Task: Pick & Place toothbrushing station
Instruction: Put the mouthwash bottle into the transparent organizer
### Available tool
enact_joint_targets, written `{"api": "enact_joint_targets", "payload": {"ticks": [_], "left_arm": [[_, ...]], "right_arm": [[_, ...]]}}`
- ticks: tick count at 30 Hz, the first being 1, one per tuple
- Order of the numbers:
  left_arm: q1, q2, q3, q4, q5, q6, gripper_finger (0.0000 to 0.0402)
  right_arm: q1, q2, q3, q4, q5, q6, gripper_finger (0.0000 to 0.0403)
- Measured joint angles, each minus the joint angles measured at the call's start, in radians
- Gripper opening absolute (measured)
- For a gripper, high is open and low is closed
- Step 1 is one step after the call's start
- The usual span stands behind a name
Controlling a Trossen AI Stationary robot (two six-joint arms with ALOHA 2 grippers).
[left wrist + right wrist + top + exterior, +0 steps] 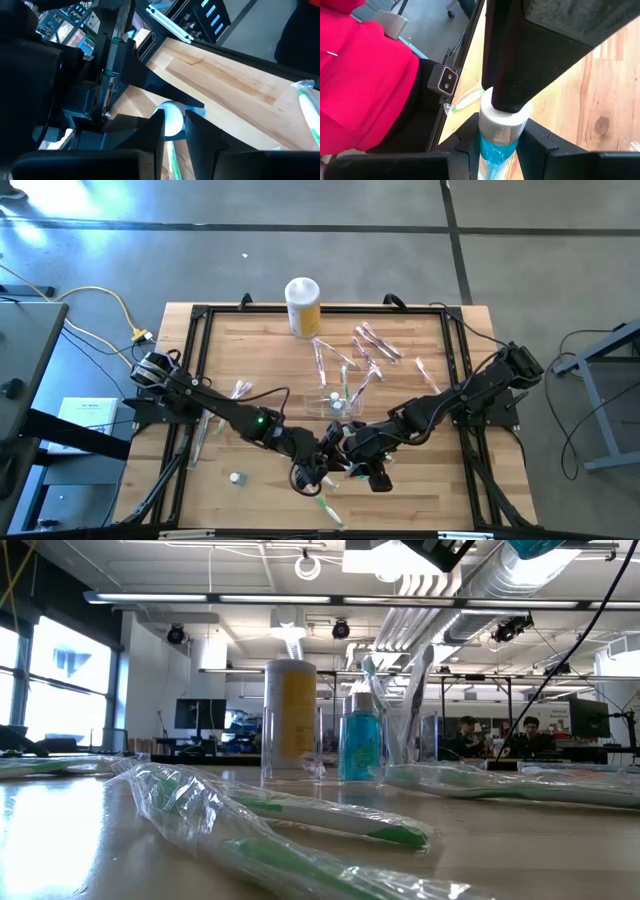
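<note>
Crinkled plastic-wrapped toothbrush [300, 825], clear toothbrushing station [336, 404]

Wrapped toothbrushes [375, 345] littering the table [250, 340]

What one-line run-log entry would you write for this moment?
left gripper: shut on white cap | right gripper: shut on blue bottle | place: table front centre | toothbrushing station: untouched

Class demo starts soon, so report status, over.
Right gripper shut on small blue-liquid bottle; left gripper shut on its white cap. Clear plastic toothbrushing station mid-table, untouched. Wrapped toothbrushes scattered around it.
</note>
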Motion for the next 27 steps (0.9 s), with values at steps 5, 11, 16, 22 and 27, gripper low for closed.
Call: {"api": "enact_joint_targets", "payload": {"ticks": [5, 11, 16, 22, 27], "left_arm": [[-0.014, -0.006, 0.000, -0.015, 0.002, -0.004, 0.0065], [-0.088, -0.046, -0.002, -0.071, -0.159, -0.008, 0.0065], [-0.147, -0.077, -0.002, -0.149, -0.247, -0.080, 0.0065], [-0.135, -0.078, -0.003, -0.102, -0.240, -0.265, 0.0065], [-0.086, -0.080, -0.003, -0.082, -0.218, -0.345, 0.0065]], "right_arm": [[0.006, 0.000, 0.000, -0.011, 0.016, -0.011, 0.0088], [0.051, 0.000, 0.004, -0.052, 0.109, 0.008, 0.0086], [0.107, -0.028, 0.004, -0.075, 0.251, 0.011, 0.0085], [0.182, -0.069, 0.004, -0.015, 0.469, -0.072, 0.0086], [0.219, -0.071, 0.003, 0.014, 0.511, -0.123, 0.0084]]}}
